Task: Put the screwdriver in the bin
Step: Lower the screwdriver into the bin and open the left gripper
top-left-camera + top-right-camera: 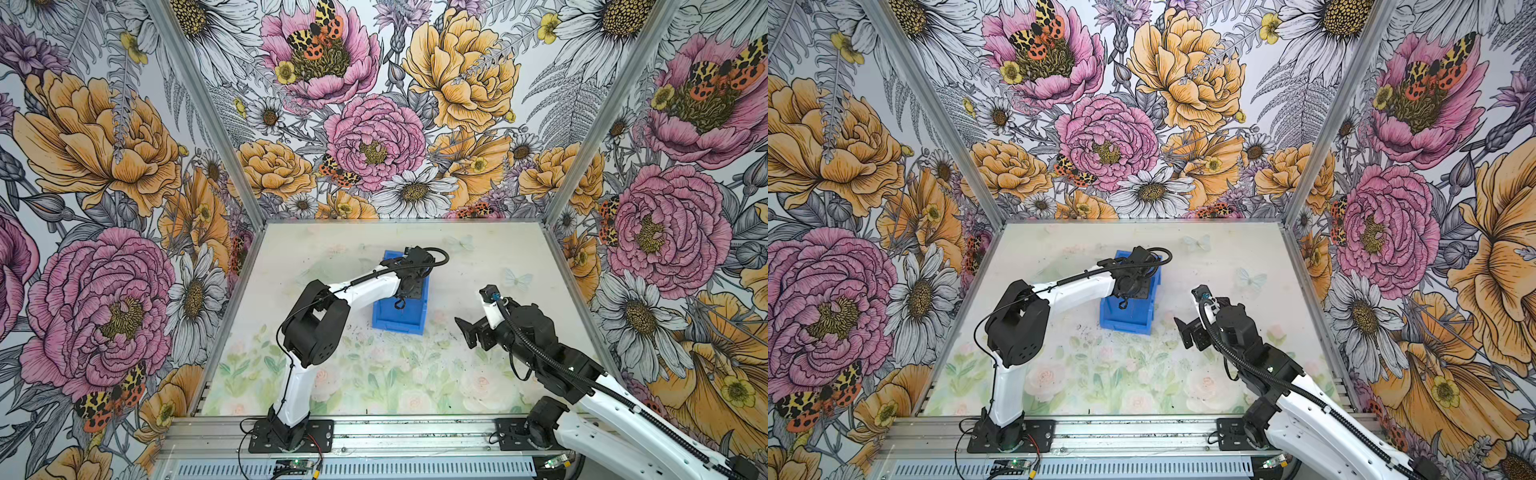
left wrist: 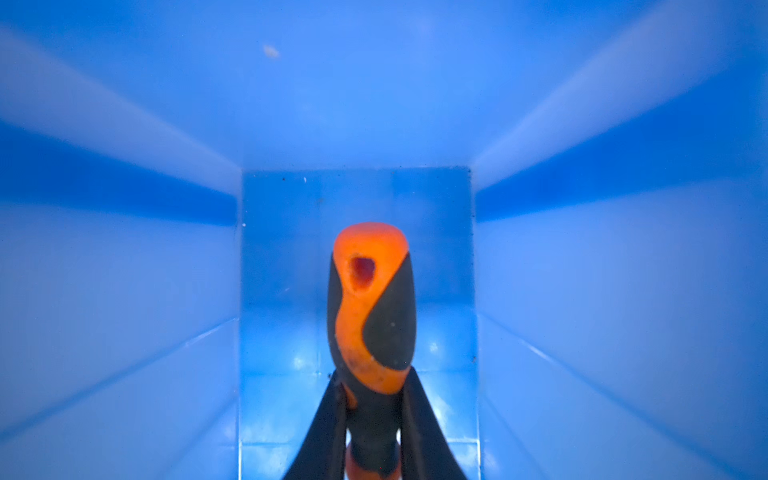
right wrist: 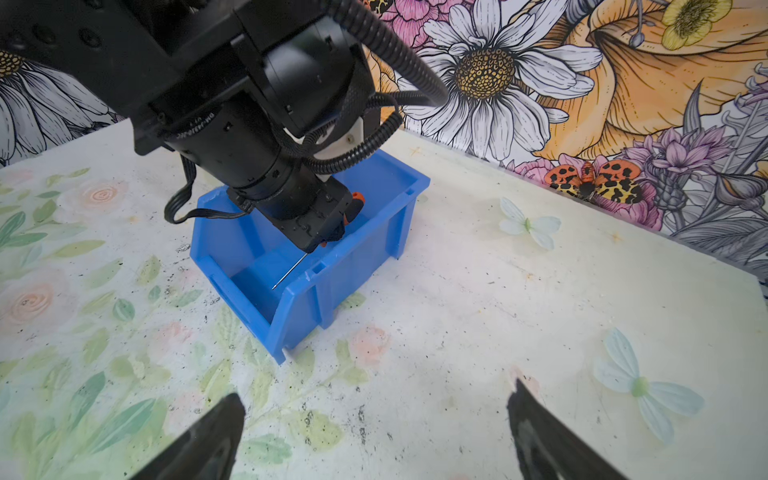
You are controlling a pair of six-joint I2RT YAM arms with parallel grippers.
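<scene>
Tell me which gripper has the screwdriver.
The left gripper: its jaws are shut on the orange-and-black handle of the screwdriver, down inside the blue bin. The right gripper hangs open and empty over the table, outside the bin.

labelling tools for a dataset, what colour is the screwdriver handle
The screwdriver has an orange and black swirled handle; clearest in the left wrist view.

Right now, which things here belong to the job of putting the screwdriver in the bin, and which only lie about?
Belong to the job: screwdriver; bin; left tool, shut on the screwdriver between the bin's walls.

Only about: right tool, open and empty; dark specks on the table.
</scene>
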